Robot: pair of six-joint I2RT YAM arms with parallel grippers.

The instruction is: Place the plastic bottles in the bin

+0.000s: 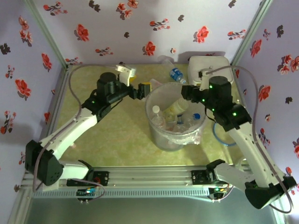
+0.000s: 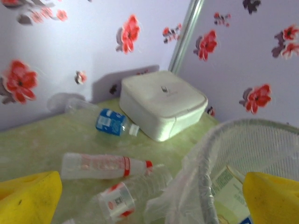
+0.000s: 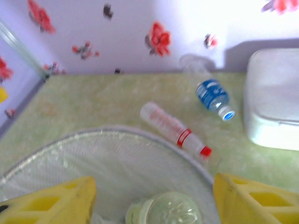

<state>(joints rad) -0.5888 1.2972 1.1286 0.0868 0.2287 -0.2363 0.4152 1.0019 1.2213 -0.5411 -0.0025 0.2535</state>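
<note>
- Lilac walls with a red flower print all round, and a pale green table (image 1: 117,140) underneath. A white lidded box (image 1: 209,67) is parked in the far right corner.
- The bin (image 1: 162,136) sits about mid-table, a touch right of centre, with its clear bag liner bunched over the rim. A pile of bottles (image 1: 180,116) is lying inside it.
- The strays lie toward the table's far edge, between the bin and the back wall.
- A blue-label bottle (image 2: 110,123) is just beside the box. A red-capped bottle (image 2: 100,165) is on its side nearer the bin, and a red-and-white-label bottle (image 2: 122,199) lies right by the liner.
- The left gripper (image 2: 152,186) has its fingers spread wide and nothing in them. It hangs by the bin's far left rim, looking down on those strays.
- The right gripper (image 3: 154,186) is over the bin with its fingers apart. A pale bottle (image 3: 163,212) shows between them but touches neither pad as far as I can see, so I'd call it released.
- Handling guess: these look empty and thin-walled, so they're super light, squashy and slick, and they'll roll or skid if nudged.
- I'd pinch across the middle of the body, on the label, square to the bottle's length. I'd avoid the tapered neck and use a gentle squeeze.
</note>
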